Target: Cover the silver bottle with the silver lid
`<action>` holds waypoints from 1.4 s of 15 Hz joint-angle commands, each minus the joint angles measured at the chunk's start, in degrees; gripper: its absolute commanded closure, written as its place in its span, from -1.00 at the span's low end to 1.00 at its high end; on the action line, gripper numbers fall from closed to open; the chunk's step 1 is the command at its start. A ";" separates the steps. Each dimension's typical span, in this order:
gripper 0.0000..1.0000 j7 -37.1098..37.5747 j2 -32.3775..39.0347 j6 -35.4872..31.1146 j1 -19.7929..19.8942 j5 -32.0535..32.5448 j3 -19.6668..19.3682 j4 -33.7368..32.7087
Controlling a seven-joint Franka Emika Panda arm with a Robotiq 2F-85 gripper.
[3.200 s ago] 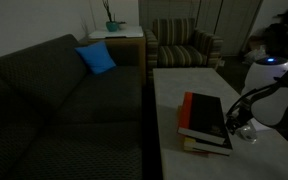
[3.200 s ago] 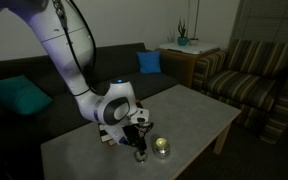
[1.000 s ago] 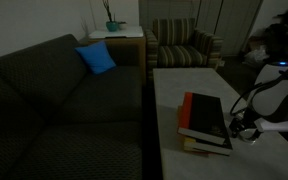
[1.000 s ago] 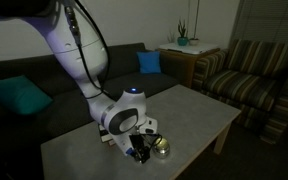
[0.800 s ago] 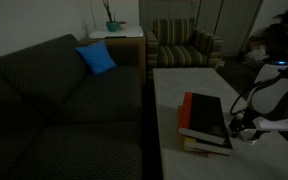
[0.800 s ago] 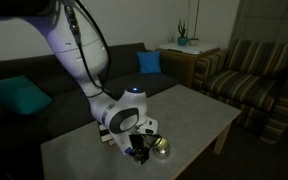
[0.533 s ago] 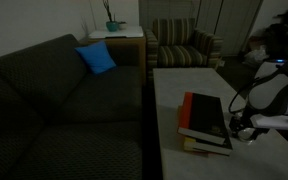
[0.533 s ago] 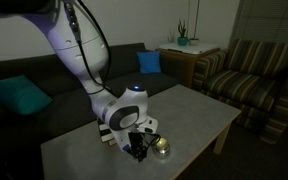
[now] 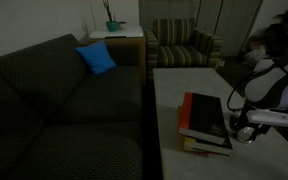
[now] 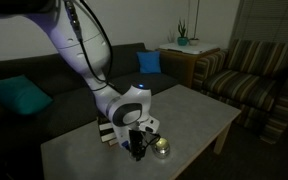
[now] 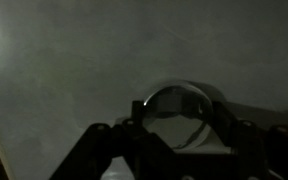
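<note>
- Pincer state: in the wrist view the gripper [image 11: 180, 120] has its two fingers standing either side of a round, domed silvery piece, which I take to be the silver lid [image 11: 179, 98]. I cannot tell whether the fingers are pressing on it or only flanking it.
- Location of task item: in an exterior view the silver bottle [image 10: 162, 148] stands on the pale table [image 10: 199, 108], just beside the gripper [image 10: 139, 148] and on the far side of it from the book stack [image 10: 108, 132]. I see no cap on it yet, though the light is poor.
- Risk 1: the lid is smooth and rounded. If the hold is shallow, I judge it could squirt out of the fingers on the lift.
- Risk 2: the bottle is small and close by. A low sideways carry could strike it with a finger or the lid's edge and tip or shove it.
- Risk 3: a tilted or off-centre lid would rest askew on the mouth and could slide off on release.
- Risk 4: the dim scene makes alignment hard to confirm. In an exterior view the bottle stands in plain view beside the gripper.
- Change from half a second ago: the wrist housing stands lower and more upright over the same spot. The bottle and the books have not moved.
</note>
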State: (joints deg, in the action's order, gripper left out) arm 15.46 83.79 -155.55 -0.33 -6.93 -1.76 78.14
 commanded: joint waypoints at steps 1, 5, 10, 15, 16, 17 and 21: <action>0.11 0.52 0.33 1.78 -0.36 -0.78 -0.40 -0.41; 0.11 2.96 0.55 0.88 -2.27 -0.56 -2.08 -0.08; 0.11 7.93 -1.94 -0.37 -6.00 0.22 -4.94 3.99; 0.11 13.87 -4.25 -0.79 -11.83 0.33 -9.17 8.79; 0.11 14.95 -4.64 -0.75 -13.02 0.28 -10.01 9.73; 0.11 16.23 -5.18 -0.96 -14.38 0.22 -10.93 11.03; 0.11 19.69 -7.42 -3.94 -18.66 0.42 -14.05 16.08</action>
State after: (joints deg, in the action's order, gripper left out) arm 33.15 80.23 -156.02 -15.93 -6.89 -13.62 87.30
